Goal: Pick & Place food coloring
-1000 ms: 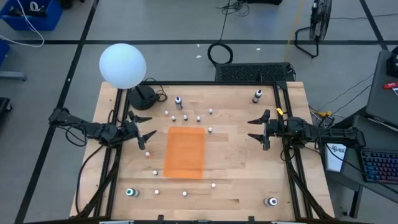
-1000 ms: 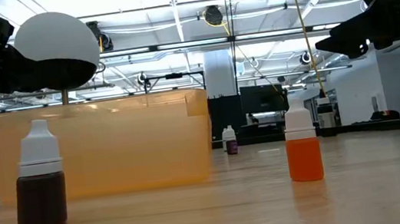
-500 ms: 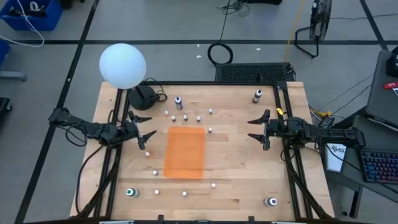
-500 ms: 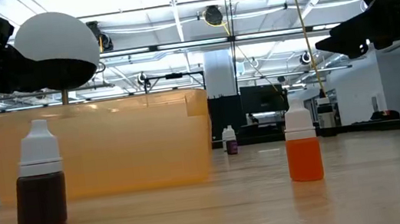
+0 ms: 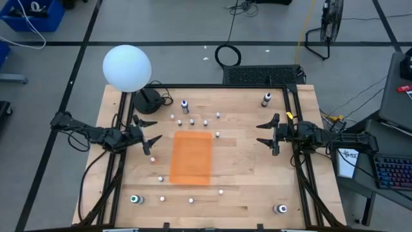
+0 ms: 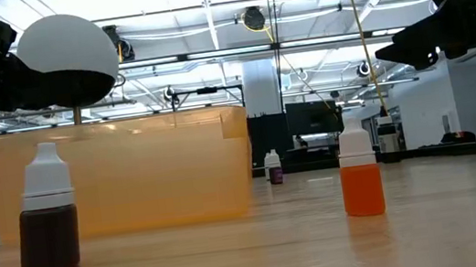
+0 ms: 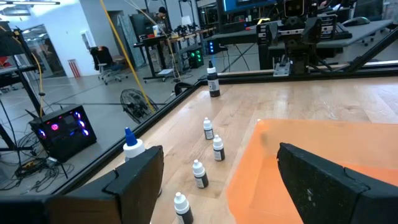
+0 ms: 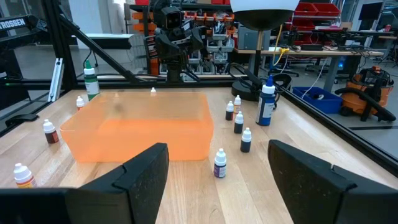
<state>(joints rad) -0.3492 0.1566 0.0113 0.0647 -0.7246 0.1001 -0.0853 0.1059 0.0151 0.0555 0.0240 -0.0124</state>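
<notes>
Both arms are hovering at the table's sides, nothing picked yet; left gripper (image 5: pixel 145 133) is hanging w/ fingers spread, empty, near a food coloring bottle (image 5: pixel 153 158); right gripper (image 5: pixel 268 133) is likewise spread & empty; more food coloring bottles (image 5: pixel 191 122) are sitting scattered around the orange bin (image 5: pixel 191 157), prob. the drop spot; white globe (image 5: pixel 127 67) is standing at the far left corner.

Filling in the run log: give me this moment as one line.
left gripper: open, table's left side | right gripper: open, right side | food coloring bottles: scattered, none held | orange bin: centre
</notes>
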